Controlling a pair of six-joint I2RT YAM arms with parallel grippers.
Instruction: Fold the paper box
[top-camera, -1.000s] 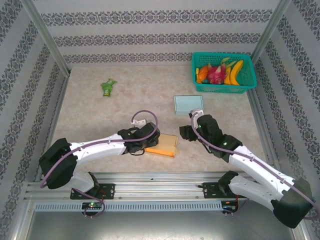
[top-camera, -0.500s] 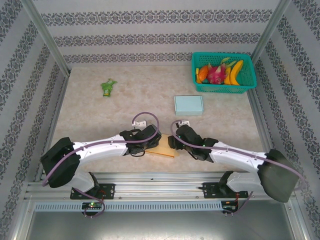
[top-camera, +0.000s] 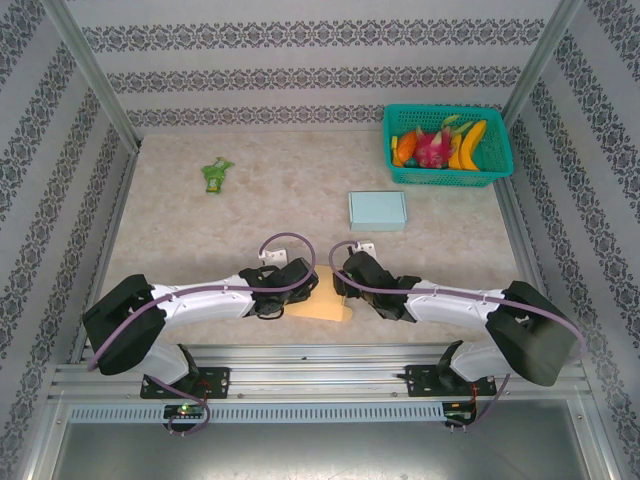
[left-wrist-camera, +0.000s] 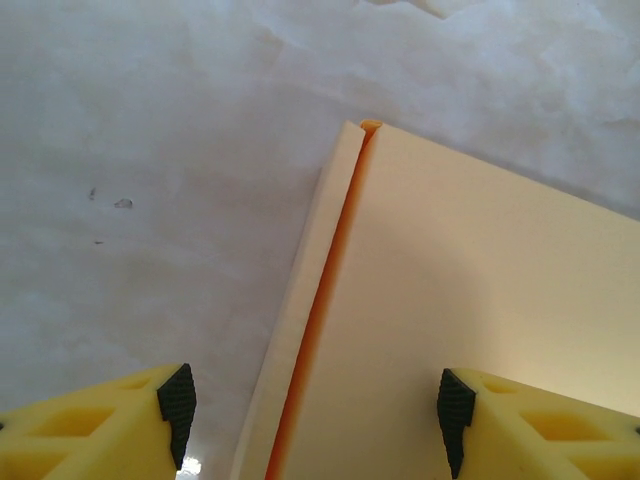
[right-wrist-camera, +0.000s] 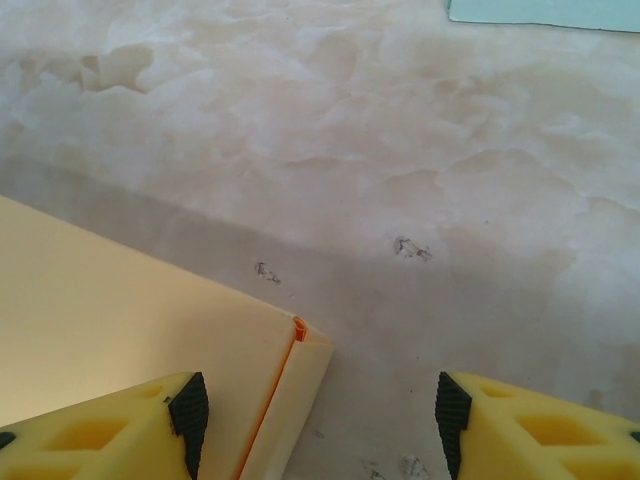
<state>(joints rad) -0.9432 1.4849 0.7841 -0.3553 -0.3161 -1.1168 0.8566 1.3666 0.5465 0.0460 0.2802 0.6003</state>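
Observation:
The paper box (top-camera: 322, 306) lies flat near the table's front edge, pale yellow with an orange seam. My left gripper (top-camera: 299, 287) hovers over its left end and my right gripper (top-camera: 346, 283) over its right end, heads nearly meeting. In the left wrist view the box (left-wrist-camera: 480, 300) has a narrow side flap along its left edge, and my left gripper (left-wrist-camera: 315, 415) stands open astride that edge, touching nothing. In the right wrist view the box's (right-wrist-camera: 130, 310) right corner lies between the fingers of my open right gripper (right-wrist-camera: 315, 415), whose right pad is over bare table.
A teal basket (top-camera: 450, 178) of fruit stands at the back right. A light blue flat box (top-camera: 377, 210) lies mid-table, its edge in the right wrist view (right-wrist-camera: 545, 12). A small green object (top-camera: 215, 175) sits back left. Metal rails border the table.
My right arm has swung left from beside the box to above its right end. The left gripper shifted slightly nearer. Both grippers' jaws have widened a little.

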